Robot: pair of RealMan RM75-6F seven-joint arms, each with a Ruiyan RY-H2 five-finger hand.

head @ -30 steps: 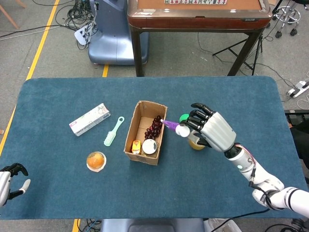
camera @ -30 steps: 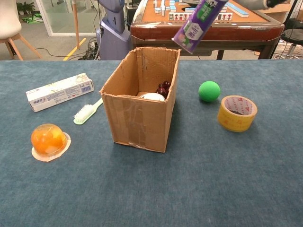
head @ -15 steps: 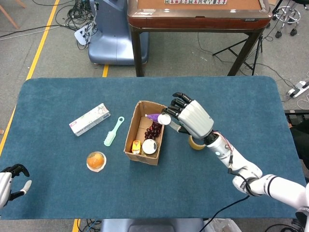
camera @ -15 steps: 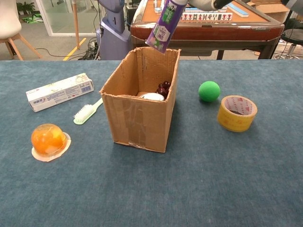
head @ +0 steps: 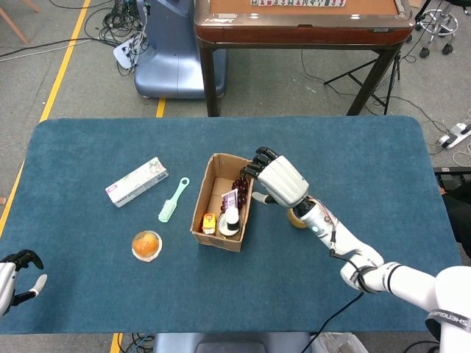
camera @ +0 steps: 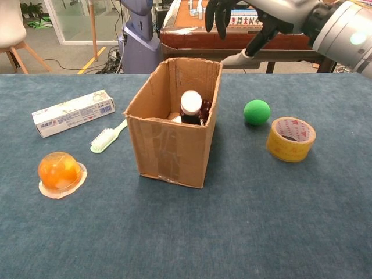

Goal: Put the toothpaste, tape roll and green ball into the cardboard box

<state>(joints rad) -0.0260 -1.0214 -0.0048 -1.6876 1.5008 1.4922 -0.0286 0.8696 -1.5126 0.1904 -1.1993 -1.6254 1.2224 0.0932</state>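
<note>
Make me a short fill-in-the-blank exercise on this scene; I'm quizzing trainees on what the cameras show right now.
1. The purple toothpaste tube stands inside the ____.
2. The right hand above the cardboard box holds ____.
3. The ball beside the yellow tape roll is ____ in colour.
4. The toothbrush lies between the box and the white ____.

Missing words: cardboard box; nothing; green; carton
</note>
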